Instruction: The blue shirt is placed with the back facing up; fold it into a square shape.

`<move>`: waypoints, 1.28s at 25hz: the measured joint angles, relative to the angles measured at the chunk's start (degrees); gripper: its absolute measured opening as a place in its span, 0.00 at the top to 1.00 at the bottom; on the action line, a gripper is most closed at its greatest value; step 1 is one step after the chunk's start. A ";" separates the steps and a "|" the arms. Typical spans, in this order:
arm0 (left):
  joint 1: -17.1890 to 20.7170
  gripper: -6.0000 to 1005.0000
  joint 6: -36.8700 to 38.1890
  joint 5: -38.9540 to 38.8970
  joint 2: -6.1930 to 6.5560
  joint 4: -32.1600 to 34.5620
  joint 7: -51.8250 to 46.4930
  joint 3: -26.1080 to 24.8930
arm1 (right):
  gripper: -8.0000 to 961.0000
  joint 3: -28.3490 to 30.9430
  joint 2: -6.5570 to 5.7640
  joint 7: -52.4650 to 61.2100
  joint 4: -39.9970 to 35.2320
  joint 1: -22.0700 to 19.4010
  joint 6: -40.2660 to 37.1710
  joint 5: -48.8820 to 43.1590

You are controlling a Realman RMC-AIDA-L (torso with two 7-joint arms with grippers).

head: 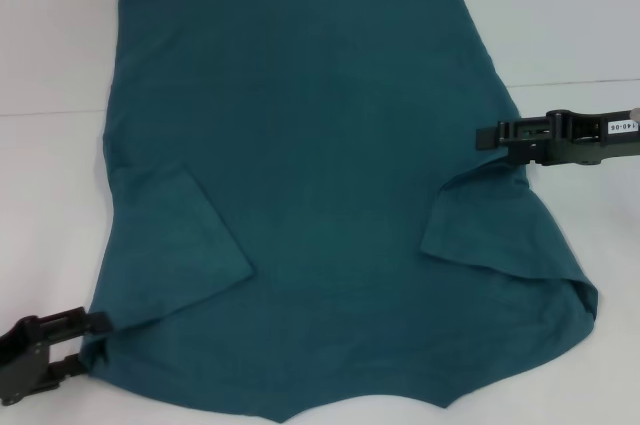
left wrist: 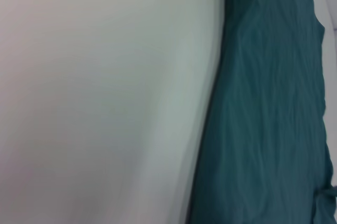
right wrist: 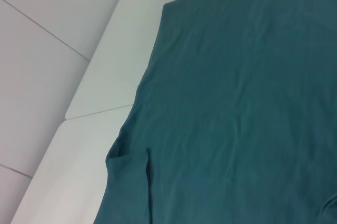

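Two pincers, left pincer (head: 92, 343) and right pincer (head: 487, 137), at opposite edges of blue shirt (head: 320, 175).

Two black angular claws, left claw (head: 88, 343) plain, right claw (head: 487, 136) with a white printed label.

One small white label sits on the right gripper (head: 492, 135) body, at the right edge of the head view. It carries dark printed characters, partly legible, reading roughly "140-05"; exact digits uncertain. No lettering is visible on the blue shirt (head: 320, 185) in any view.
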 joint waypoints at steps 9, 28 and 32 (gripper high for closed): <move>-2.05 0.25 -0.95 -0.02 -0.08 -1.12 -0.51 2.81 | 0.15 0.01 0.00 0.00 0.00 0.00 -0.02 0.07; -4.10 0.37 -0.47 -0.31 0.29 -2.12 -1.25 3.73 | 0.17 0.10 -0.08 -0.09 0.00 -0.53 -0.03 0.07; -4.28 0.54 -0.72 0.01 0.24 -2.39 -1.24 4.23 | 0.17 0.10 -0.09 -0.09 0.00 -0.64 -0.03 0.10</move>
